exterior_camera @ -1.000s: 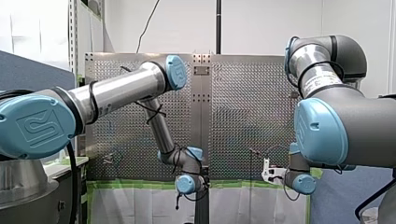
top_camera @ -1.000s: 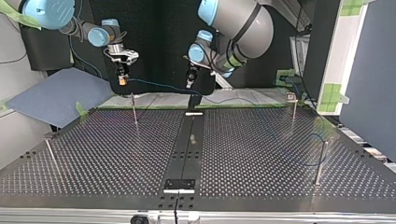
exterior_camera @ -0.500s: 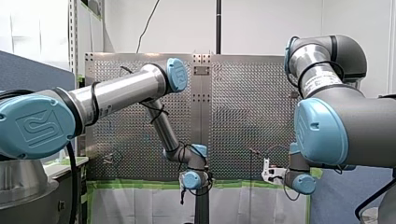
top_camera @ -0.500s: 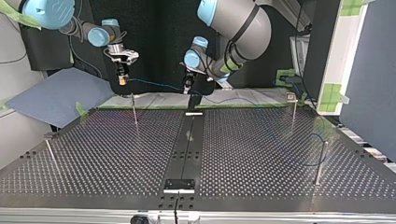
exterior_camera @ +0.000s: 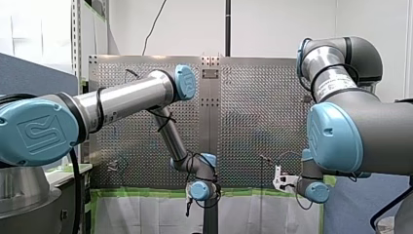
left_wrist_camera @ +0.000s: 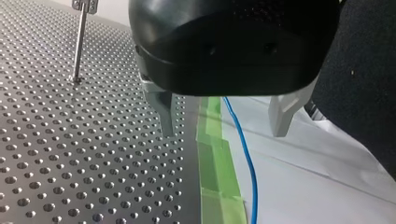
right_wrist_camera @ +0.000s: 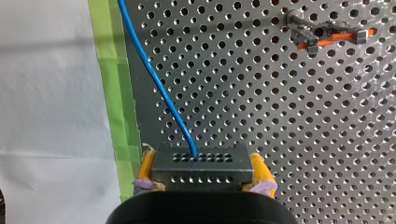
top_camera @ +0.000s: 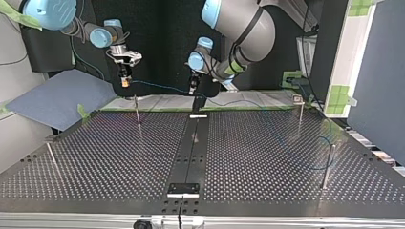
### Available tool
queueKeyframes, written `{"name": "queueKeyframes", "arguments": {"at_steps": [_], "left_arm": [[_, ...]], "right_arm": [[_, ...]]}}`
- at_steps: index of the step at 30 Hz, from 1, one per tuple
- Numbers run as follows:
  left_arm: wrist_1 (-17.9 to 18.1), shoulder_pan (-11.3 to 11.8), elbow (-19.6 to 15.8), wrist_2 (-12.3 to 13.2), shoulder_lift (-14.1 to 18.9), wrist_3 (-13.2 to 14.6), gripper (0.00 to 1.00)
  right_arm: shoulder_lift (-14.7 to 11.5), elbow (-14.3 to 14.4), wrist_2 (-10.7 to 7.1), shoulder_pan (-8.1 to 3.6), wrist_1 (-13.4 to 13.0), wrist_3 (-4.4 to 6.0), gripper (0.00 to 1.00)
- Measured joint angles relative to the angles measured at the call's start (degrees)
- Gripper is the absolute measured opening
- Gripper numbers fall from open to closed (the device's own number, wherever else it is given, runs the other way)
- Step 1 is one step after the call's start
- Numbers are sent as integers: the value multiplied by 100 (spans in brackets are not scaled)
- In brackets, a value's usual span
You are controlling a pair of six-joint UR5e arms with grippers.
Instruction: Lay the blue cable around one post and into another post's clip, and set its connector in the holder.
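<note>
The robot's left gripper (left_wrist_camera: 223, 133) hangs released. The blue cable (left_wrist_camera: 246, 163) runs through the gap between its fingers, touching neither, with its length crossing their closing line beside the green tape (left_wrist_camera: 212, 154) at the bench (left_wrist_camera: 70, 154) edge. Farther along the cable, the right gripper (right_wrist_camera: 201, 156) is clenched on the connector (right_wrist_camera: 201, 173). There is one cable, one connector and four posts (top_camera: 137, 112). The left arm is nearer the slack.

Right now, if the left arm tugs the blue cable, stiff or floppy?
Likely floppy: the blue cable bends in a loose curve off the connector in my right gripper. Probably light: it is thin beside that connector. May slide: my left gripper stands open around it.
</note>
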Motion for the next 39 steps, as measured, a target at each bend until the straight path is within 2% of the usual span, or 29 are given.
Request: {"name": "queueKeyframes", "arguments": {"at_steps": [10,19,29,33,39], "left_arm": [[-131,-7,356,-181,-311,-57,100],[-306,55,718,-217,-356,-95,100],[-338,124,753,-202,-353,-106,100],[-334,128,737,-124,-351,-103,100],[-328,143,709,187,-350,-64,100]], "right_arm": [[-1,0,0,0,7,-1,0],[-1,-1,0,0,8,-16,0],[1,-1,0,0,22,-32,0],[1,0,0,1,19,-35,0],[2,0,0,-26,11,-30,0]]}}
